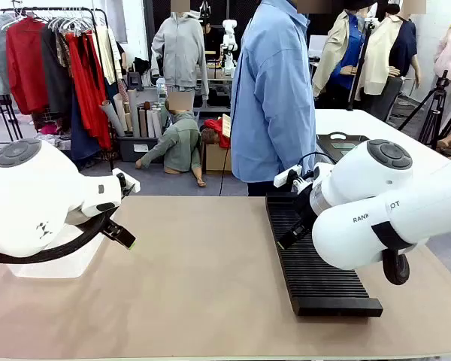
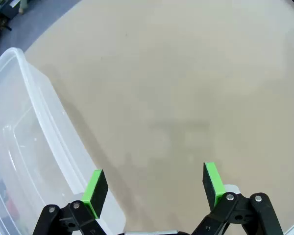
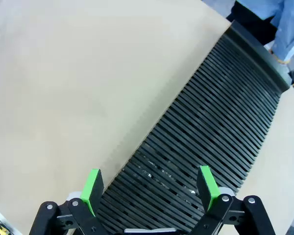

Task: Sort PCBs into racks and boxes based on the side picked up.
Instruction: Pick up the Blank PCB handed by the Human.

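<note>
Beige table (image 1: 210, 278), long black slotted rack (image 1: 323, 289) at right, clear tub (image 2: 49, 112) at left

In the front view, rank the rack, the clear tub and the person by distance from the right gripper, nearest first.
1. Rack: directly under the right gripper, on the right side of the table.
2. Person: standing just past the rack's far end.
3. Clear tub: across the table, at its left side.
</note>
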You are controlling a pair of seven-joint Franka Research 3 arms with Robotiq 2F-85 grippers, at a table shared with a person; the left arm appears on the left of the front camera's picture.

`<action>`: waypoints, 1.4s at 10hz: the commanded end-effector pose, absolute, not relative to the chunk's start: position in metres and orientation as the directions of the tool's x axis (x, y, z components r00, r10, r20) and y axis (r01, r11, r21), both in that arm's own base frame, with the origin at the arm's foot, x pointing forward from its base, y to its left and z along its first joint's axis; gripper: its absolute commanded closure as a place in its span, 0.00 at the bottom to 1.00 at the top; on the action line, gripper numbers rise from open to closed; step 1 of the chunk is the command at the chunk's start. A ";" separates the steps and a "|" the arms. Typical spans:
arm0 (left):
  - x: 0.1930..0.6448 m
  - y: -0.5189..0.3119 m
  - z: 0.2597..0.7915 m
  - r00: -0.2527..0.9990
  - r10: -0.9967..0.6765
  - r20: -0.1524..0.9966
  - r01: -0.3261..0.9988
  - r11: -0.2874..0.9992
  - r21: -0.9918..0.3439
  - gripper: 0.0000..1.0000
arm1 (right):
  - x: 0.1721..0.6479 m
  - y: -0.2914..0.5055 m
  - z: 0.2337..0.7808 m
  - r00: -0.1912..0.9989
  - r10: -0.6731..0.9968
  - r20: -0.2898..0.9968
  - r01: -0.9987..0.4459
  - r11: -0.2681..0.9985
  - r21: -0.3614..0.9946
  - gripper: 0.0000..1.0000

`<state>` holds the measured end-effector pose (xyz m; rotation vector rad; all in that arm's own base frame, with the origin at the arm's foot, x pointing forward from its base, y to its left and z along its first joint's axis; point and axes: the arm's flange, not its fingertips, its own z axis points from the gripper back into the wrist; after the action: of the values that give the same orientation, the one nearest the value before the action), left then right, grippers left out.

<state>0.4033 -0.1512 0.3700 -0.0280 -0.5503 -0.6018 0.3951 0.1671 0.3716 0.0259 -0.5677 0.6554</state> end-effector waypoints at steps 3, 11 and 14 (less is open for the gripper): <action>0.403 -0.151 0.370 0.685 -0.530 0.500 0.544 0.828 0.132 0.00 | 0.395 0.167 0.372 0.647 0.569 0.507 -0.583 0.798 -0.152 0.00; 0.403 -0.151 0.370 0.685 -0.530 0.500 0.544 0.828 0.132 0.00 | 0.395 0.167 0.372 0.647 0.570 0.507 -0.583 0.798 -0.152 0.00; 0.408 -0.141 0.393 0.704 -0.506 0.499 0.547 0.834 0.073 0.00 | 0.392 0.146 0.397 0.678 0.543 0.495 -0.572 0.813 -0.109 0.00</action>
<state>0.4046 -0.1506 0.3782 -0.0460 -0.5518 -0.5819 0.3944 0.1575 0.3804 0.0277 -0.5467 0.6325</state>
